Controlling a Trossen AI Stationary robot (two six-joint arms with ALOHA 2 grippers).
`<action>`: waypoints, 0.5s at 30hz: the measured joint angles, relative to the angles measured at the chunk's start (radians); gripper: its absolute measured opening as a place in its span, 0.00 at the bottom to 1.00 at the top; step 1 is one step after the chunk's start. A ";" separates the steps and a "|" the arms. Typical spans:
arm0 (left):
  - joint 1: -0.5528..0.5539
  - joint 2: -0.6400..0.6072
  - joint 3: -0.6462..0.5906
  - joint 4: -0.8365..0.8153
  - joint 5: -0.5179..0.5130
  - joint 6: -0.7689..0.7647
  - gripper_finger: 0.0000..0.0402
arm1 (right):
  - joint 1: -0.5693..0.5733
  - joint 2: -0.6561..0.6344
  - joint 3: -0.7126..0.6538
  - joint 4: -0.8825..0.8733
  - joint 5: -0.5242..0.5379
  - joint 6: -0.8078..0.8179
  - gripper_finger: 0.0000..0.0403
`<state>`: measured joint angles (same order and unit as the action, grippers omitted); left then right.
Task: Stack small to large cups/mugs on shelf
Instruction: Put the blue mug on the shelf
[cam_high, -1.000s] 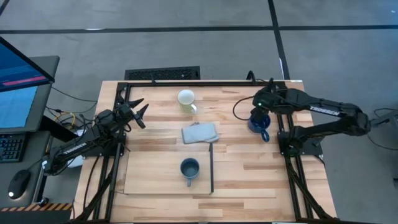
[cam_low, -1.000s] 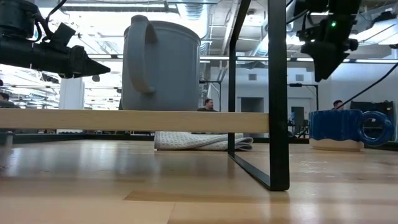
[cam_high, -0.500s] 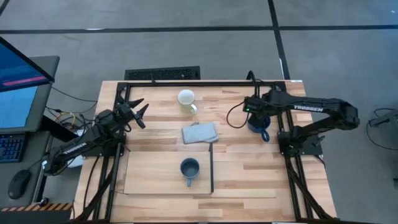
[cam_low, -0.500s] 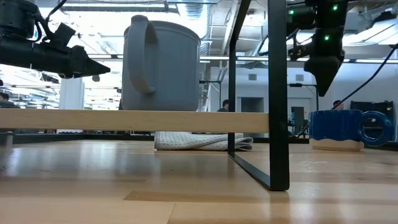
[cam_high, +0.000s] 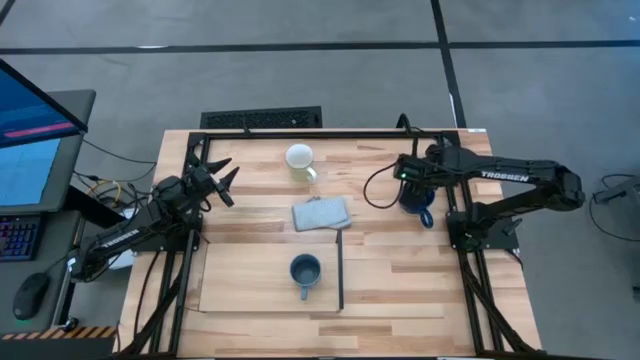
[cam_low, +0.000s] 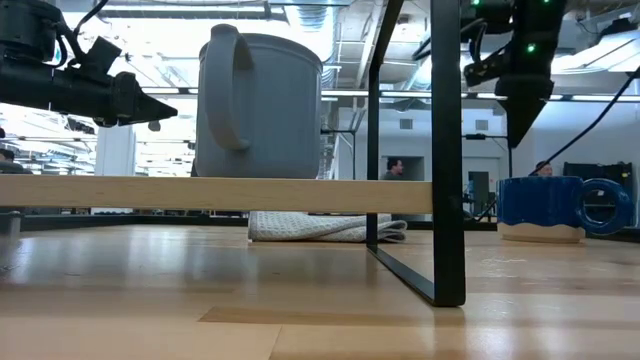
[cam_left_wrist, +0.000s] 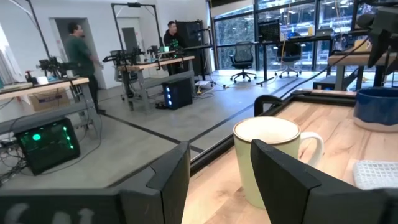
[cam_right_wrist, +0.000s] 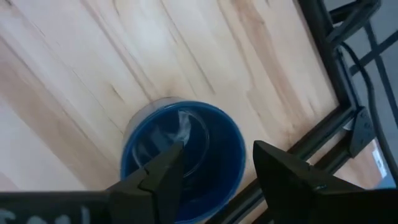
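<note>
The dark navy mug (cam_high: 414, 199) stands upright on the tabletop at the right, its handle (cam_high: 427, 218) toward the near edge. My right gripper (cam_high: 407, 180) hangs open above it, fingers pointing down over its rim (cam_right_wrist: 186, 152), clear of it in the low view (cam_low: 522, 120). The small slate grey-blue mug (cam_high: 304, 270) stands on the pale shelf panel (cam_high: 250, 280). The cream-white mug (cam_high: 299, 158) stands at the far middle. My left gripper (cam_high: 222, 180) waits open at the left, facing the cream mug (cam_left_wrist: 267, 158).
A grey folded cloth (cam_high: 322, 212) lies between the cream mug and the shelf. A thin black strip (cam_high: 340, 270) runs along the shelf's right edge. A black frame (cam_high: 330, 133) borders the table's far edge. Bare tabletop lies near the front right.
My right gripper has shifted a little toward the table's left edge above the navy mug and has turned to point more straight down. The mugs have not moved.
</note>
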<state>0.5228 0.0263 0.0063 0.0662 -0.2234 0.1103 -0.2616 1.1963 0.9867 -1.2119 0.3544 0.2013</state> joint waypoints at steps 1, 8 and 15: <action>0.000 0.000 0.000 0.000 0.000 -0.001 0.41 | -0.005 -0.006 0.000 0.000 0.001 -0.002 0.53; 0.000 0.000 0.000 0.000 0.001 -0.002 0.41 | -0.086 -0.040 -0.054 0.006 -0.038 0.002 0.53; 0.000 0.000 0.000 0.000 0.002 -0.026 0.41 | -0.184 -0.078 -0.192 0.047 -0.141 0.111 0.53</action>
<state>0.5224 0.0265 0.0067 0.0662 -0.2218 0.0845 -0.4451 1.1184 0.7947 -1.1645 0.2138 0.3124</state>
